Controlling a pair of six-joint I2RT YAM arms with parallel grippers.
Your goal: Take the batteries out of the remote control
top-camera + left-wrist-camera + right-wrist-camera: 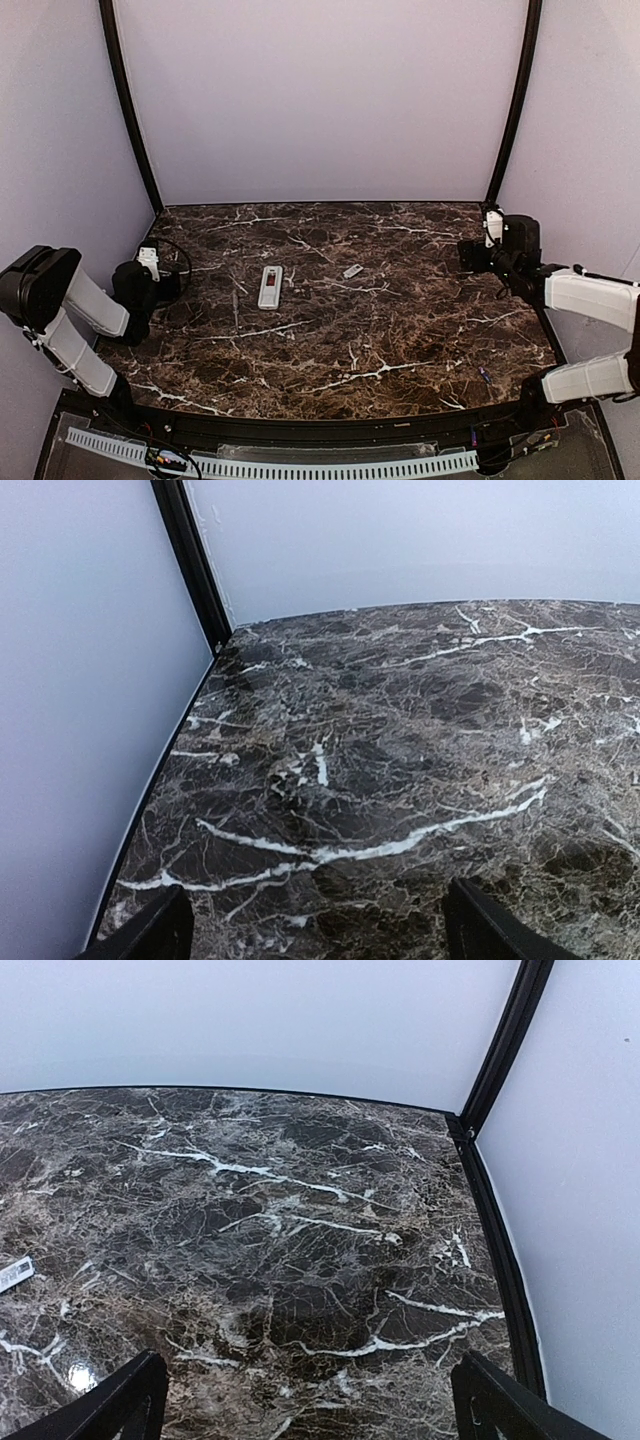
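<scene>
Marble tabletop [400, 340] held your white remote control [270, 287] left of frame centre, with a grey cover piece [352, 271] near its right. Your left gripper [318, 892], at the left edge, and right gripper [309, 1358], at the right edge, both stood wide open and empty.

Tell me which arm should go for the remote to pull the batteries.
Left, most likely. The remote control lies left of centre, nearer the left gripper, whose jaws stand open. The right gripper, also open, sits farther off by the right edge.
</scene>
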